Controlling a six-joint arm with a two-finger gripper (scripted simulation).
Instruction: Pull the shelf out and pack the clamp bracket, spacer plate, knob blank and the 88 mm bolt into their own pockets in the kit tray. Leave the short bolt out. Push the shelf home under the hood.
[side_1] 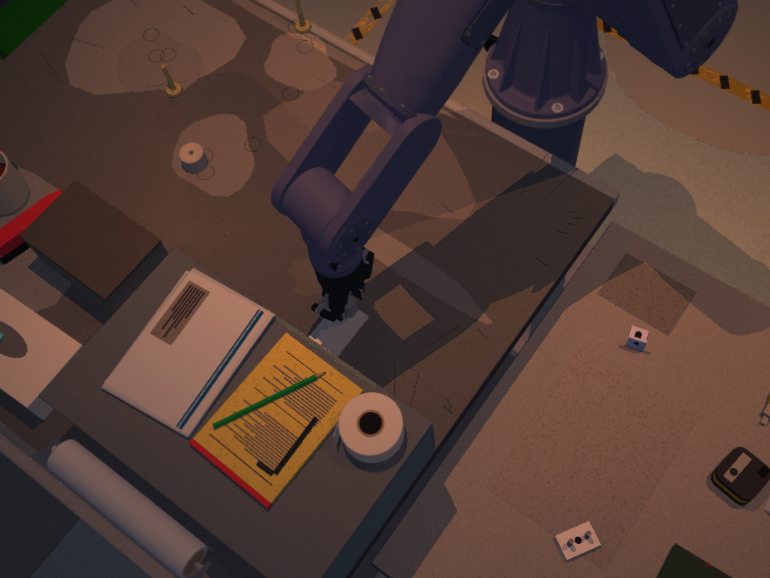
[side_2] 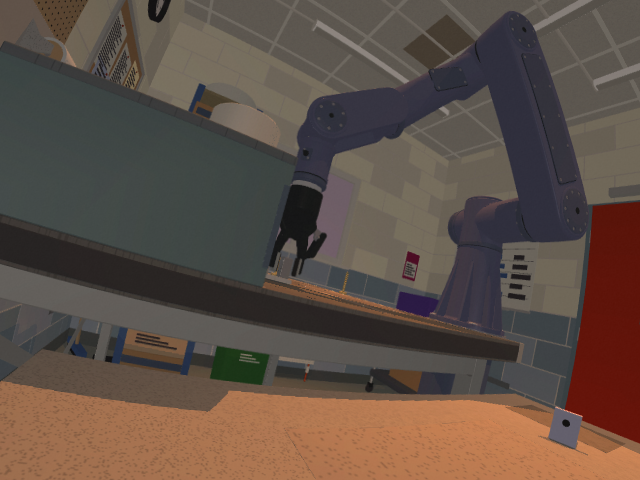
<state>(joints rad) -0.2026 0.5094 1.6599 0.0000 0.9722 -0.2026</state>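
Note:
My gripper (side_1: 336,309) (side_2: 294,263) hangs just above the grey shelf front (side_1: 339,333) that pokes out from under the hood (side_1: 236,398) at the hood's far edge. The gripper is open and holds nothing. Further back on the bench, a round knob blank (side_1: 193,157) stands on a pale patch, and two upright bolts stand beyond it, one (side_1: 169,79) to the left and one (side_1: 301,17) near the bench's back edge. The kit tray, clamp bracket and spacer plate are hidden from me.
The hood's top carries a white booklet (side_1: 186,348), a yellow pad (side_1: 280,417) with a green pencil, and a tape roll (side_1: 371,426). A dark slab (side_1: 90,239) lies left of the hood. Small blocks (side_1: 637,339) (side_1: 578,540) sit on a separate worktop to the right.

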